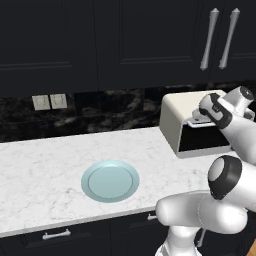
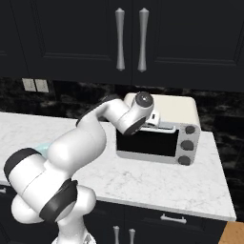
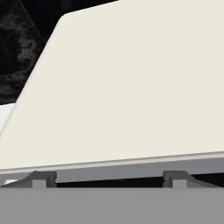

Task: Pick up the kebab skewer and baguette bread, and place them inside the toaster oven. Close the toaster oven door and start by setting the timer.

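The cream-white toaster oven (image 1: 172, 117) (image 2: 178, 108) stands at the back right of the counter. Its dark glass door (image 2: 147, 142) (image 1: 202, 141) stands upright against the front. My gripper (image 2: 159, 125) (image 1: 198, 118) hangs at the oven's top front edge, right over the pale bar handle (image 2: 167, 128). In the hand view the oven's cream top (image 3: 122, 87) looms close, with the handle bar (image 3: 131, 168) just beyond my gripper (image 3: 108, 179), whose fingertips (image 3: 41, 178) stand wide apart, open and holding nothing. The kebab skewer and the baguette bread are hidden.
A pale blue plate (image 1: 110, 181) lies bare on the white marble counter (image 1: 45, 165), left of the oven. Three grey knobs (image 2: 187, 145) run down the oven's right side. Dark upper cabinets (image 2: 128, 38) hang above, and wall sockets (image 1: 49, 102) sit on the black backsplash.
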Motion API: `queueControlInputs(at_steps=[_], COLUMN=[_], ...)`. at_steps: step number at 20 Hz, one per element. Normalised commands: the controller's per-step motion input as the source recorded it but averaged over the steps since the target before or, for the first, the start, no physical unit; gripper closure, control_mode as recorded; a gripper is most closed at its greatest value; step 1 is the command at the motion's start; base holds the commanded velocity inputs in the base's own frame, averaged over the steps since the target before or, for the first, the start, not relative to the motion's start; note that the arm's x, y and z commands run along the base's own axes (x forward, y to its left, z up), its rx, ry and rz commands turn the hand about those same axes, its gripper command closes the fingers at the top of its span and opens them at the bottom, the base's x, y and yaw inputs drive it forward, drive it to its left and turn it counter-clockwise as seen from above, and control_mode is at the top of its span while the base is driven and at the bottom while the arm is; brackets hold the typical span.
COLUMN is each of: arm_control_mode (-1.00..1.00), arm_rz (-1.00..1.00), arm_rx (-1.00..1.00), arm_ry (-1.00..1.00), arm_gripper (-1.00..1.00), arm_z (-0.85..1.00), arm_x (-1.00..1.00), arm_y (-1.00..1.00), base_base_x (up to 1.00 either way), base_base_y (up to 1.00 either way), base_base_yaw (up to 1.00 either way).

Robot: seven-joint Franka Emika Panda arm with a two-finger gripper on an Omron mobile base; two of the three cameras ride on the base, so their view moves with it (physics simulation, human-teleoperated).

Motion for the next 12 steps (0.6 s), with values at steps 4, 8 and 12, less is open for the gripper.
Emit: queueControlInputs(at_steps=[4,8,12], arm_control_mode=[-1.00,-1.00,-1.00], arm_rz=[-0.07,-0.06,-0.04], arm_rx=[0.00,-0.02,0.00], arm_ry=[-0.07,-0.06,-0.05], arm_gripper=[-1.00,-1.00,-1.00], arm_z=[0.02,0.11,0.34], arm_x=[0.18,0.25,0.14], arm_y=[0.02,0.02,0.01], base_base_x=[0.00,0.00,0.00], base_base_y=[0.00,0.00,0.00], base_base_yaw=[0.00,0.00,0.00])
